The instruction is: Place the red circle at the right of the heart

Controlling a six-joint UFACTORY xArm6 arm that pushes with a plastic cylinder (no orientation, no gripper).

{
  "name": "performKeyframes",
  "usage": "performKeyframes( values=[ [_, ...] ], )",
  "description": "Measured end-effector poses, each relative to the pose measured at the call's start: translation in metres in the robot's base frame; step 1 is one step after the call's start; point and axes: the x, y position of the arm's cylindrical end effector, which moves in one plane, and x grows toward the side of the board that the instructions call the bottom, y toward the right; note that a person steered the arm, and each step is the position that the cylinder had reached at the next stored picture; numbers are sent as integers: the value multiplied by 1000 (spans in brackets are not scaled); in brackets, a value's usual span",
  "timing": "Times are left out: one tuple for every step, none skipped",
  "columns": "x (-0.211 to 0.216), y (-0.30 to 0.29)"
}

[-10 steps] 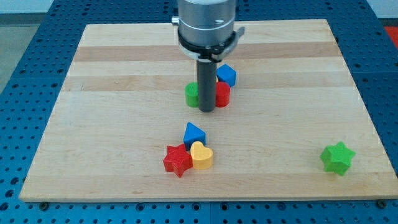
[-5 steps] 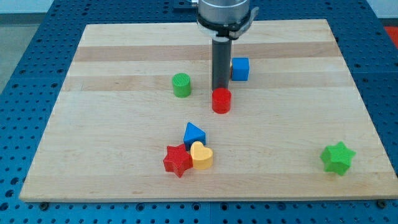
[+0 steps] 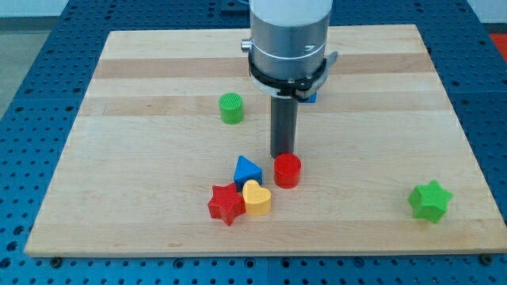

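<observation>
Pale wooden bench (image 3: pixel 158 63), mid-board: my tip (image 3: pixel 283 155) touches the red circle (image 3: pixel 287 170) from the far-edge side; yellow heart (image 3: pixel 257 198) lies near-left. No claw fitted.

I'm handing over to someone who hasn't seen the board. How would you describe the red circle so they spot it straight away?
On the wooden board, look below the centre for the cluster of blue triangle, red star and yellow heart. The red circle stands just to the view's right of that cluster, just in front of my tip. It is the only red cylinder; the other red block is a star.
</observation>
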Motion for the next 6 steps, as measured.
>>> performKeyframes(
  values=[
    [0,12],
    [6,16],
    [22,16],
    [33,16],
    [40,16],
    [50,16]
  ],
)
